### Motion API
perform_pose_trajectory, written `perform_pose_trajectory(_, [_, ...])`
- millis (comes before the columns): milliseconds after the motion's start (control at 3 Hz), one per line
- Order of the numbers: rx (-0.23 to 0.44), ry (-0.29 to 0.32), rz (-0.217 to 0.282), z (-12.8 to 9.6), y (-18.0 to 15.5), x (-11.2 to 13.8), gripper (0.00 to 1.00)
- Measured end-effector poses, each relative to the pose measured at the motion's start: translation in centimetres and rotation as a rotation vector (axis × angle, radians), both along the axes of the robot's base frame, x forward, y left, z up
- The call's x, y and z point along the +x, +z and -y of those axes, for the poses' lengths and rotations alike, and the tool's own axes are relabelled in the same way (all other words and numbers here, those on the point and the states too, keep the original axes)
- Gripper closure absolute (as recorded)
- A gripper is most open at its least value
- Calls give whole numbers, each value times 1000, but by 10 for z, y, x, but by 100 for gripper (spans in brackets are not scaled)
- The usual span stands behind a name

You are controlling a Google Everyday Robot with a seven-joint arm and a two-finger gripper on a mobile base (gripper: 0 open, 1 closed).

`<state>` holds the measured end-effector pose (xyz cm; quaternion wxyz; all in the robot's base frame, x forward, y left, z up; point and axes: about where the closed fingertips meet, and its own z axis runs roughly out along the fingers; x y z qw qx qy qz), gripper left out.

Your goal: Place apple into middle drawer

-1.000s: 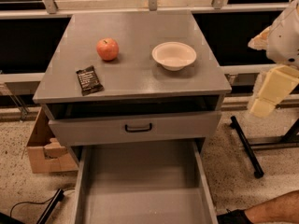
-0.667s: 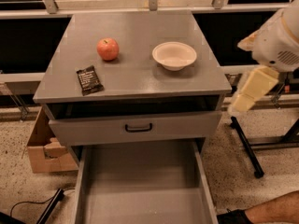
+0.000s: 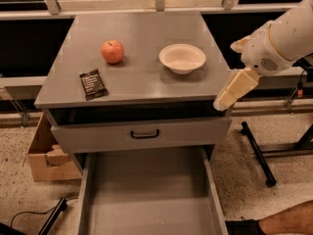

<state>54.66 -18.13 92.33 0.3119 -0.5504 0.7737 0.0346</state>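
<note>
The apple, red-orange and round, sits on the left of the grey cabinet top. The middle drawer is pulled out at the bottom of the view, a wide grey box with a bare flat floor. My gripper hangs at the cabinet's right edge, to the right of the white bowl and far from the apple. Its cream fingers stand apart, open and empty, the lower one pointing down-left over the cabinet's corner.
A white bowl and a black snack packet lie on the cabinet top. The drawer front with a black handle sits slightly open above the middle drawer. A cardboard box stands at left, a black stand leg at right.
My gripper and arm have moved left and a little down, from well off the cabinet's right side to its right front corner. The apple, bowl and drawers have not moved.
</note>
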Motion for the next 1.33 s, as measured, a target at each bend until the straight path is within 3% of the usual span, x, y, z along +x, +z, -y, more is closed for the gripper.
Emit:
perform_pose_trajectory(667, [216, 11, 157, -50, 16, 47, 0])
perform_pose_trajectory(1000, [216, 11, 157, -50, 16, 47, 0])
perform_pose_trajectory(1333, [267, 7, 192, -63, 13, 68, 0])
